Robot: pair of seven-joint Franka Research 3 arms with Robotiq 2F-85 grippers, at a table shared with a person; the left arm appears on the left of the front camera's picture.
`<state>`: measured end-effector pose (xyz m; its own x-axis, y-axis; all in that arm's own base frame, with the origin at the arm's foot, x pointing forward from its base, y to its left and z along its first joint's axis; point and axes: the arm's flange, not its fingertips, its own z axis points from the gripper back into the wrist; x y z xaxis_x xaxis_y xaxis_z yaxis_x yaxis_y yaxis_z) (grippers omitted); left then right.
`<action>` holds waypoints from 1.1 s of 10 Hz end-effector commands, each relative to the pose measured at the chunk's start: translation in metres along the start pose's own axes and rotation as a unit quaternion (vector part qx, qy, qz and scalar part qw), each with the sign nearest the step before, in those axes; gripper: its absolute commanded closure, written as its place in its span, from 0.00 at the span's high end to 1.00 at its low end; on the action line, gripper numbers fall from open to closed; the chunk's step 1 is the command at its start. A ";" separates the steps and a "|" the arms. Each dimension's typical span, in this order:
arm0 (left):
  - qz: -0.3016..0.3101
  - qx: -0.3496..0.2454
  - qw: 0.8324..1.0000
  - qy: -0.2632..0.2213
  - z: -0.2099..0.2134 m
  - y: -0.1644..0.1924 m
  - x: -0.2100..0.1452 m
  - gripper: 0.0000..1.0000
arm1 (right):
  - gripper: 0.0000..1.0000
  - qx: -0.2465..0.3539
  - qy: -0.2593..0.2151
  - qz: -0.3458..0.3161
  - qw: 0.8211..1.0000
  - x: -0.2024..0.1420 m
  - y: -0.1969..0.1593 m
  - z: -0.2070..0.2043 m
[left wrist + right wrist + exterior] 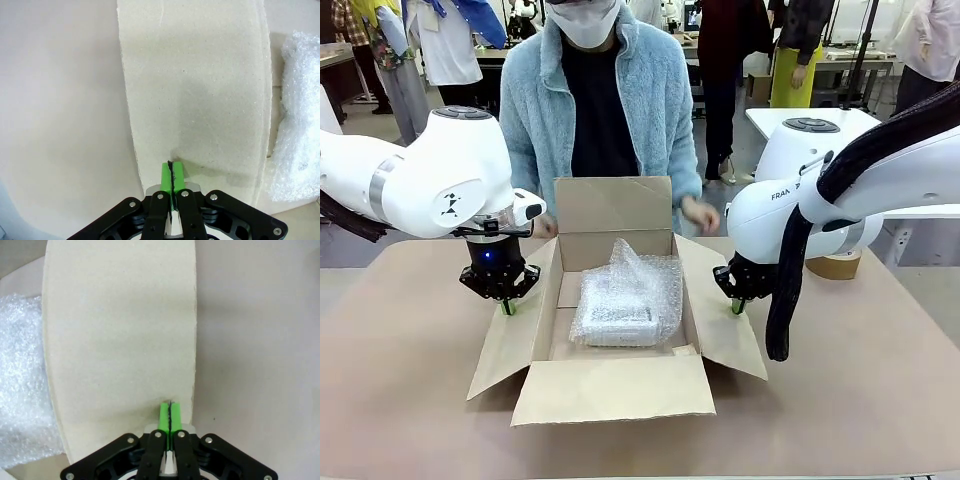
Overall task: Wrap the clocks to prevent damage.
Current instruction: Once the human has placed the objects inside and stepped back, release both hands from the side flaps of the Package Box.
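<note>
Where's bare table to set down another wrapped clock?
Free: the near strip of table before the front flap, and its left end outside the left gripper. Crowded: around the right gripper, by the tape roll.

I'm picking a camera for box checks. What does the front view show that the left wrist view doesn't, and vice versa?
Front view: person in a pale blue fleece, brown tape roll, shut right gripper touching the box's right flap. Left wrist view: green pads pressed together, close up. Both: open brown cardboard box, clear bubble-wrapped bundle inside, shut left gripper on the left flap.
</note>
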<state>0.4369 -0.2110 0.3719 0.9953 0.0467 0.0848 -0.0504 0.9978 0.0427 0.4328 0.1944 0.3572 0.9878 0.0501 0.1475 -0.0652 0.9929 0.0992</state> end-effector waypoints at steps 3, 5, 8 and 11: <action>-0.060 0.009 0.998 0.015 0.036 0.019 0.009 0.00 | 0.01 -0.005 -0.018 0.035 0.999 -0.007 -0.002 0.042; -0.143 0.026 0.989 0.020 0.085 0.066 -0.006 0.00 | 0.01 -0.052 0.016 0.100 0.994 -0.024 -0.033 0.109; -0.273 0.026 0.961 -0.026 0.134 0.127 -0.017 0.00 | 0.01 -0.106 0.049 0.144 0.983 -0.038 -0.076 0.166; -0.269 0.026 0.962 -0.020 0.149 0.132 -0.014 0.00 | 0.01 -0.105 0.049 0.134 0.984 -0.047 -0.082 0.176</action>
<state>0.3982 -0.0670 0.5341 0.8613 -0.4954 0.1131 0.4794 0.8660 0.1426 0.3650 0.0822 0.5202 0.9478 0.3168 0.0348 -0.3077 0.9381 -0.1586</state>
